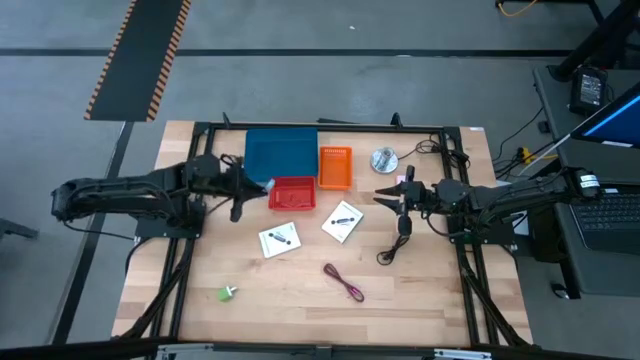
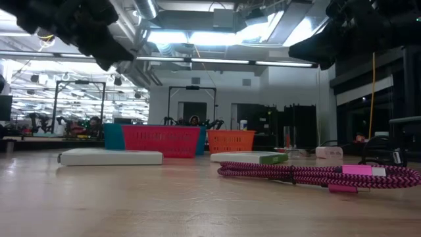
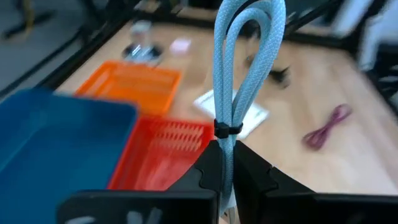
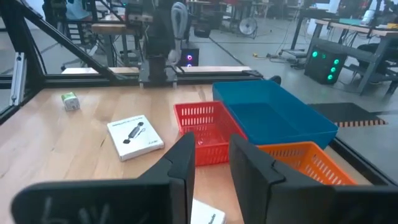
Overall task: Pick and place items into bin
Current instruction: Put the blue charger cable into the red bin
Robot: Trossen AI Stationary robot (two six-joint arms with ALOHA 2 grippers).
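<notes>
On the wooden table (image 1: 300, 300), near its far edge, sit blue bin (image 1: 280, 154), red basket (image 1: 292, 194), orange basket (image 1: 335, 167). Left gripper (image 3: 225, 163) is clenched on a light-blue cable (image 3: 245, 56) over the red basket. Right gripper (image 4: 208, 163) hovers released right of the table's centre; workshop room behind.

**A workshop hall around a wooden table**

The pale wooden table (image 1: 300, 300) stands on a grey concrete floor (image 1: 330, 25). A black mat edged with orange-and-black hazard stripes (image 1: 140, 55) lies on the floor beyond the table's far left corner. At the right side, a desk holds an open laptop (image 1: 608, 215). From table height, long ceiling strip lights (image 2: 197, 60) glow over an open hall with dark metal frames (image 2: 191, 99) and benches farther back. A yellow cable (image 2: 373, 92) hangs at the right.
</notes>
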